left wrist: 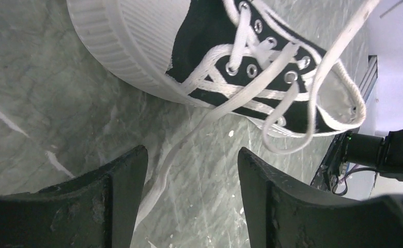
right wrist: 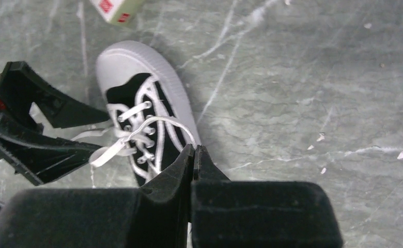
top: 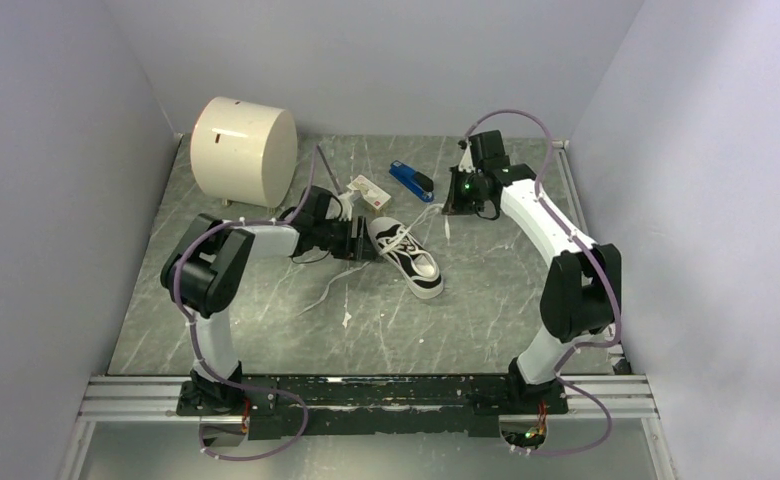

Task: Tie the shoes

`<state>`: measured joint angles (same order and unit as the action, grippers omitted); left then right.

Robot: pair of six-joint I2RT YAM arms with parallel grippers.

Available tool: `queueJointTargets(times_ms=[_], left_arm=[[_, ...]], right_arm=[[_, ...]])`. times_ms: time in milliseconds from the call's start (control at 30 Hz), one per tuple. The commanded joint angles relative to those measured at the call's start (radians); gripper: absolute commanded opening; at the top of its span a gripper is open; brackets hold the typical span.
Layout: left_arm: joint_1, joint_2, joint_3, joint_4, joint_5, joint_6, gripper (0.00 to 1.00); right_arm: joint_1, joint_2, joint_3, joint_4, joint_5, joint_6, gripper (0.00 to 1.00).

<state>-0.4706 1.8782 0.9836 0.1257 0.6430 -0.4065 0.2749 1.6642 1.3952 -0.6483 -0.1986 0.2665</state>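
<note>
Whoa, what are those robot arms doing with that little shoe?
They are working on tying the sneaker, which lies on the table. The right gripper is shut, apparently on a lace, and holds it up away from the shoe. The left gripper is open and low beside the shoe, with the other lace lying on the table between its fingers. The laces look loose, with no bow yet.

Soft, even overhead light fills the top view, leaving faint shadows on the tabletop [top: 486, 300] beside the sneaker [top: 411, 262]. Both wrist views are dimmer. The left gripper [left wrist: 191, 152] and right gripper [right wrist: 194, 150] loom dark and slightly blurred up close, while the lace [left wrist: 251, 94] looks crisp.
</note>
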Motion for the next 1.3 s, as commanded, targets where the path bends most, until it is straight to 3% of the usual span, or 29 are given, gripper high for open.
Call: queueJointTargets(times_ms=[0,233,533,600,733,900,1100,1267], left_arm=[[-0.013,0.040,0.014,0.076,0.060,-0.003,0.69],[-0.013,0.064,-0.064,0.161,0.120,-0.057,0.66],[-0.010,0.065,-0.082,0.118,0.145,-0.021,0.48],[-0.007,0.062,-0.079,0.103,0.149,-0.009,0.45],[0.006,0.071,-0.049,0.056,0.162,0.020,0.33],[0.024,0.045,0.036,-0.058,0.168,0.055,0.05],[0.026,-0.036,0.062,-0.015,0.170,0.011,0.05],[0.026,-0.010,0.076,0.065,0.220,-0.036,0.05]], right_arm=[[-0.034,0.057,-0.045,0.002,-0.025,-0.004,0.00],[-0.029,0.091,-0.257,0.072,-0.155,0.032,0.00],[-0.006,-0.153,-0.628,0.328,-0.460,0.331,0.00],[-0.010,-0.193,-0.615,0.285,-0.392,0.300,0.00],[-0.012,-0.149,-0.436,0.087,-0.217,0.119,0.00],[0.002,-0.134,-0.231,-0.063,-0.137,-0.049,0.00],[0.010,-0.271,-0.228,0.016,-0.346,-0.097,0.00],[0.009,-0.312,-0.121,-0.028,-0.368,-0.069,0.00]])
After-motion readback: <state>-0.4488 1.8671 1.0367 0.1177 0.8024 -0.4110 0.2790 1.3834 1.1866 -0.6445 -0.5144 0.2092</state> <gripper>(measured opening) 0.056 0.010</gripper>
